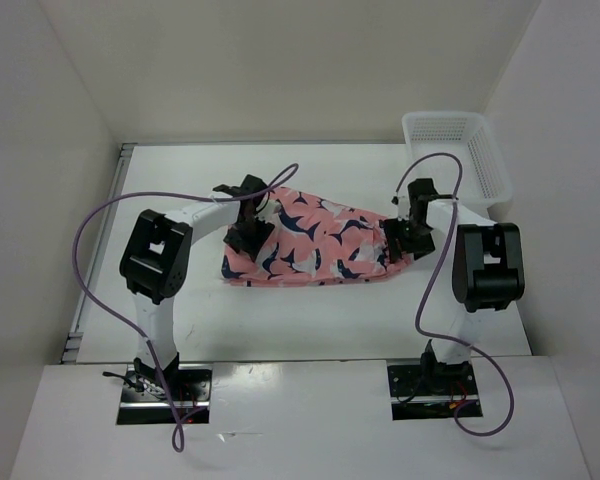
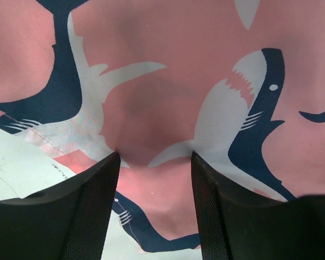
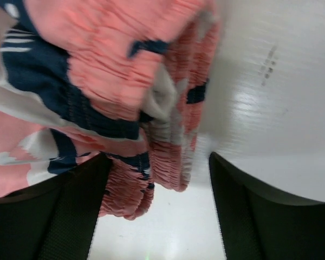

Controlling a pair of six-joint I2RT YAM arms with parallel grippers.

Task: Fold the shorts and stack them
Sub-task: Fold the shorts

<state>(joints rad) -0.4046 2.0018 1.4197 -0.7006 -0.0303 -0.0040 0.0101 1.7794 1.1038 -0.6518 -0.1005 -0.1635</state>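
Looks like the very start of the fold. Shorts [image 1: 315,240] rumpled on the desk [image 1: 330,315] between the arms. Left end effector [image 2: 154,156] spread over them, right end effector [image 3: 158,157] spread around the waistband [image 3: 170,124], pinching nothing. Next up, probably: clamp both ends, lift, fold over evenly.

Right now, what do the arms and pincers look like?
Left arm and right arm: white links, blocky black joint housings, a purple cable looping off each. Left pincer and right pincer: two black fingers with finely textured inner faces.
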